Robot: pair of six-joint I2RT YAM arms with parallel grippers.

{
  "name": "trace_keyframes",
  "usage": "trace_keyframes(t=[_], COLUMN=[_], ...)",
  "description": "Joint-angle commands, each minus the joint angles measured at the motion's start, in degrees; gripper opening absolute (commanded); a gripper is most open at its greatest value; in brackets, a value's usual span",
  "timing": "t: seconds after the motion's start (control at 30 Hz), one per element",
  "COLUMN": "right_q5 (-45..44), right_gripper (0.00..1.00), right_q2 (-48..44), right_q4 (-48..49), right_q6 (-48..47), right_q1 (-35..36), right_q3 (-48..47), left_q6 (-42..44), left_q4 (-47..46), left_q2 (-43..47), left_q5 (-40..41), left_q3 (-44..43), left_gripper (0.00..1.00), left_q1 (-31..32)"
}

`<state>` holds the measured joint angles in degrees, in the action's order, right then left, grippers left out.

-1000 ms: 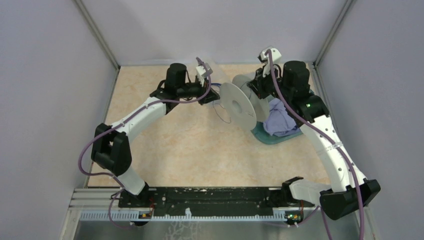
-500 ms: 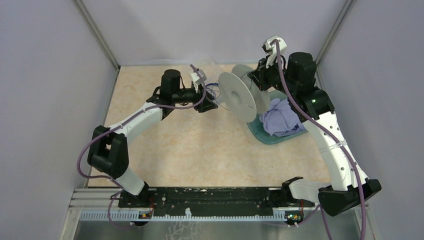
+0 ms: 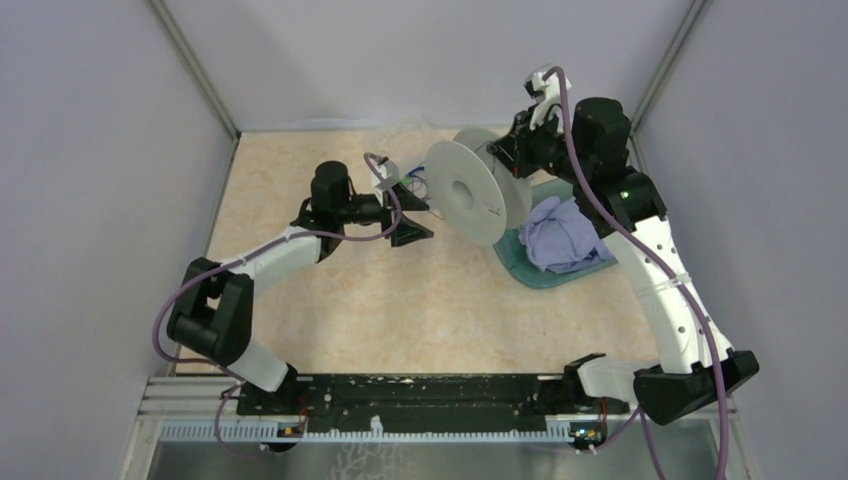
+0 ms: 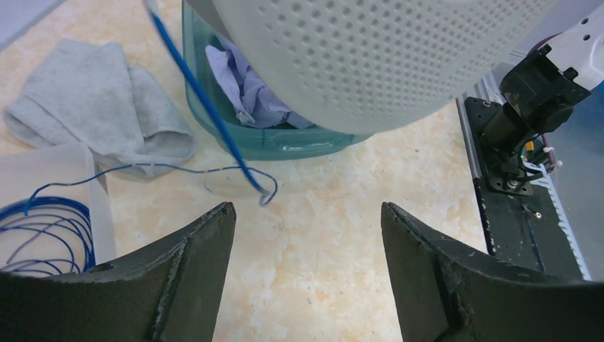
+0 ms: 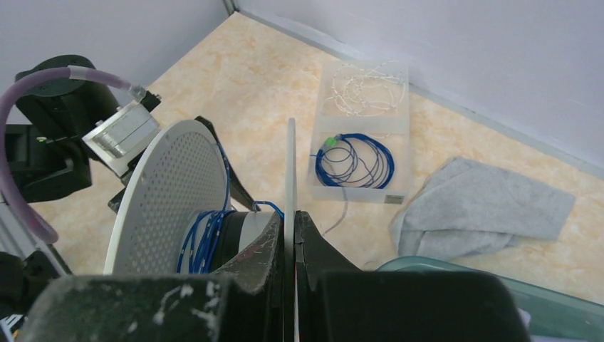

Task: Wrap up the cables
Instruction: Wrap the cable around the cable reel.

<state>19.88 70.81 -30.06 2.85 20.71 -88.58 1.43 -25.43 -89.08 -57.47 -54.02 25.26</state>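
- Fetching the cable (image 4: pixel 214 117) tail looks current: left hand (image 4: pixel 306 214) spread, empty (tail dangles ahead).
- Support: right hand (image 5: pixel 290 228) pinches spool (image 5: pixel 167 192) flange.
- Next: pinch that tail.

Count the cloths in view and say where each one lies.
2. A grey cloth lies beside the clear tray. A lilac cloth sits in the teal bin. Others may hide behind the spool.

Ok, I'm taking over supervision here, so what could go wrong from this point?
The left claw is open and empty, and the cable hangs slack from the spool to the table, so the turns may loosen. The right claw pinches only the spool's thin flange; it could tilt or slip.
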Motion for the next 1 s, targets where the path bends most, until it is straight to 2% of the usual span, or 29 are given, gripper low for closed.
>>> trace_keyframes(t=[0.0,0.2,0.63,0.83,0.97], right_q5=[4.8,8.0,9.4,9.8,10.2], right_gripper=[0.00,0.00,0.00,0.00,0.00], right_q2=[-0.8,-1.1,-1.9,-1.9,-2.2], right_q4=[5.0,5.7,6.0,5.3,5.3], right_q6=[3.4,5.2,6.2,6.4,6.6], right_q1=[-0.7,-2.6,-2.9,-3.1,-3.5], right_q3=[-3.6,-3.3,-3.3,-4.6,-4.4], left_q6=[-2.6,-8.0,-8.8,-9.8,-8.0], left_q4=[-11.6,-25.1,-35.1,-41.0,-40.9], left_q2=[-2.1,-6.5,-10.9,-14.6,-15.7], left_q5=[-2.3,-3.7,-6.9,-7.2,-7.3], left_q3=[0.5,2.0,5.7,5.3,4.6], left_gripper=[0.79,0.77,0.75,0.78,0.79], left_q1=[-0.3,-0.3,1.9,2.9,3.0])
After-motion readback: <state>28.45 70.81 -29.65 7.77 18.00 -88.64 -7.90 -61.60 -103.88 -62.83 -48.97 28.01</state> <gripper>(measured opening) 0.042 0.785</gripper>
